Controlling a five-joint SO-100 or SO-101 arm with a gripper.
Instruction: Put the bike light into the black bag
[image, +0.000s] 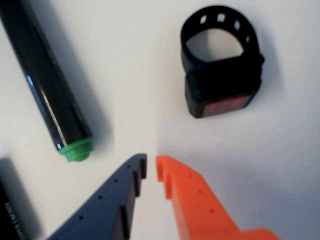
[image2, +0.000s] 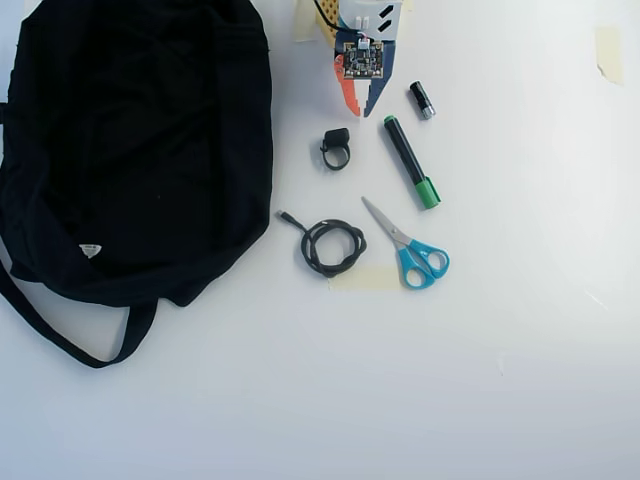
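The approach was in hand: the arm's orange-and-blue two-finger hand (image: 151, 166) hung empty, its tips nearly together, short of the small black block-shaped bike light with its round rubbery strap (image: 220, 65), which lay on the white counter (image2: 520, 330) beside the big black fabric bag (image2: 130, 140). Next, probably, the fingers needed to spread, advance and straddle the light.

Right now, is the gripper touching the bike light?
Apart. In the wrist view, bare white table separates the gripper fingertips from the bike light; the overhead view shows the same gap, with the light lying below the gripper.
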